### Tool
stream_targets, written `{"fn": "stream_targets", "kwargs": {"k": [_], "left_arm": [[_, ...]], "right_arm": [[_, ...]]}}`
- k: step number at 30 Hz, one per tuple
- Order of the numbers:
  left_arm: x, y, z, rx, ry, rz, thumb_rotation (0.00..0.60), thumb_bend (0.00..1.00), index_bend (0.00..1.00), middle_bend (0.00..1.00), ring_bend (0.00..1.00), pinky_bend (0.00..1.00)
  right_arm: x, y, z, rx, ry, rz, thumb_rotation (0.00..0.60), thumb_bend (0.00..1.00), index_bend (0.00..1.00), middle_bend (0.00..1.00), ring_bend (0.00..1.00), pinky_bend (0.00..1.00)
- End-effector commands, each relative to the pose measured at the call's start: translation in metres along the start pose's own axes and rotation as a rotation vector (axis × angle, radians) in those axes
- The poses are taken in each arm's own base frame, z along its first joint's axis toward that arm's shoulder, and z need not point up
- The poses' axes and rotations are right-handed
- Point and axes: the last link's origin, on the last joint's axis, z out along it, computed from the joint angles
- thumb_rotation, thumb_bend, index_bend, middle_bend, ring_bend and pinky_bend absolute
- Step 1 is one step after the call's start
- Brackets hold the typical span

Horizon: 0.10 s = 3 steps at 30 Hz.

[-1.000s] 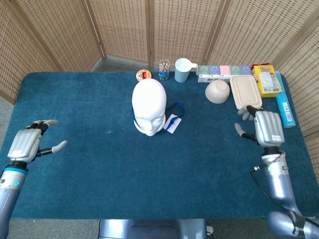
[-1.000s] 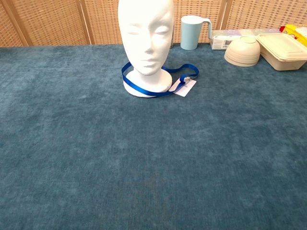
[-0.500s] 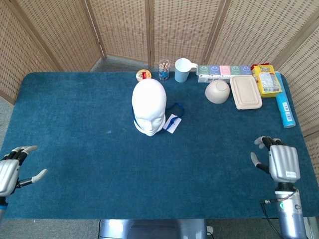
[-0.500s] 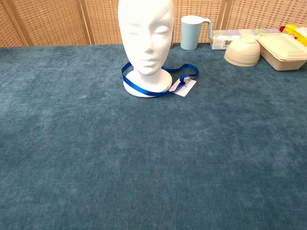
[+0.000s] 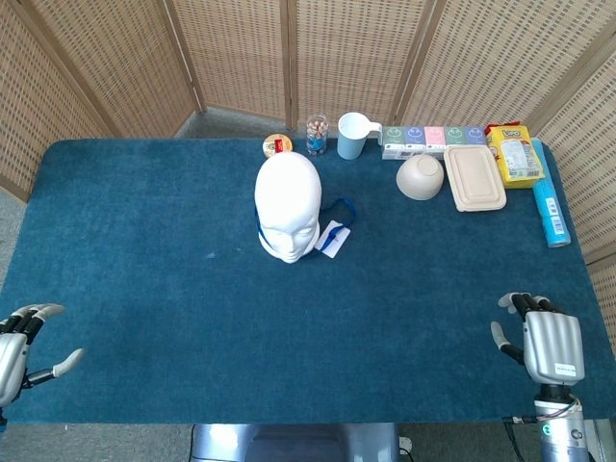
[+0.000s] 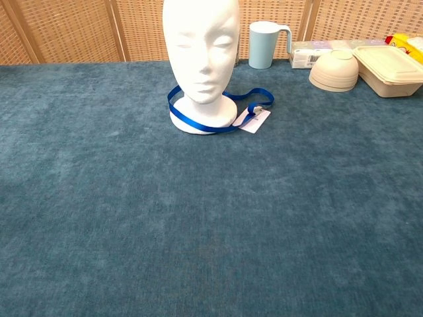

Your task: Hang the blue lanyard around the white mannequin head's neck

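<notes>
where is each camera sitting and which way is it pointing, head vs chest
Head view: sits high, looks steeply down on the whole blue table; the left hand and right hand show at the near corners, fingers apart, holding nothing.
Chest view: sits low near the table's front edge, faces forward across it toward the wicker screen; no part of the robot shows.
Shared: the mannequin head facing the robot, the blue lanyard looped around its base, the mug, the bowl.

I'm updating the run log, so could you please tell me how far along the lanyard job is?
It looks done: the blue lanyard loops around the white mannequin head at its neck, with the badge on the table. Nothing is held; the left hand and right hand are open near the table's front edge. Nothing visible remains.
</notes>
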Motion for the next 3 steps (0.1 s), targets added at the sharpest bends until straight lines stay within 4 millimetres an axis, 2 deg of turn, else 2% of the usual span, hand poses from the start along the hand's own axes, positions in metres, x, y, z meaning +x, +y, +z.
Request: {"fn": "stream_targets", "kwargs": {"k": [1,3], "left_arm": [[-0.0016,0.0016,0.0003,-0.004,-0.005,-0.004,0.038,0.11,0.25,0.26,0.2,0.29],[-0.0018,0.0052,0.0018,-0.018,-0.005,-0.007,0.041,0.11,0.25,0.26,0.2,0.29]], "right_arm": [[-0.0006,0.0006,-0.0028,-0.004,0.001,-0.008,0.539,0.35,0.44,0.49,0.46,0.6],[-0.0007,0.0004,-0.0046,-0.005,-0.001,-0.003,0.541,0.35,0.44,0.49,0.46,0.6]]}}
